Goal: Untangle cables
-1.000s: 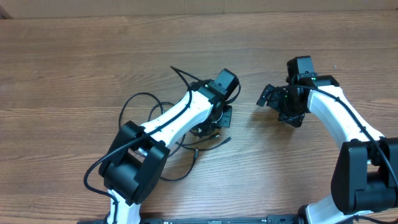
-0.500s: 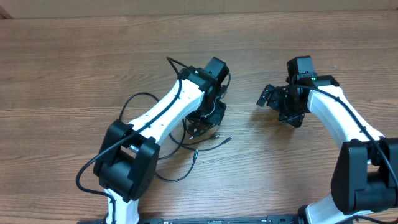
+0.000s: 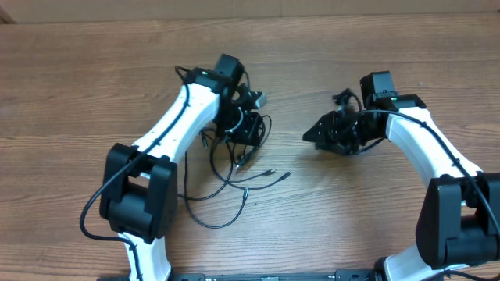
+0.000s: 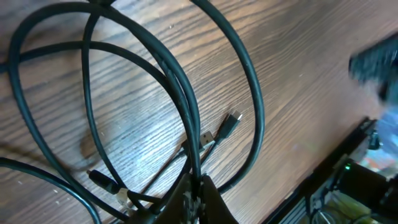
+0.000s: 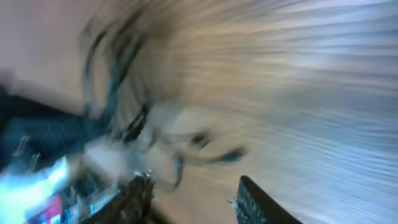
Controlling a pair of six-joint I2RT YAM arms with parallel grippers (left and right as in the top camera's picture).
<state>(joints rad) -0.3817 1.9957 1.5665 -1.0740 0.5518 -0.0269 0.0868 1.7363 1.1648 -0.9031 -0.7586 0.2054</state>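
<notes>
Overhead: cables (image 3: 238, 139) left of centre, clenched in left gripper (image 3: 244, 109), ends trailing lower down. Right gripper (image 3: 311, 136) right of centre, grip impossible to tell. Left wrist: raise gently, letting loops slide apart. Right wrist: only blur.

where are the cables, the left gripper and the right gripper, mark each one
cables (image 4: 186, 115), left wrist view, on the bunched strands mid-frame
left gripper (image 4: 196, 186), left wrist view, where its fingertips meet on the cables
right gripper (image 3: 314, 134), overhead view, between its fingertips
</notes>
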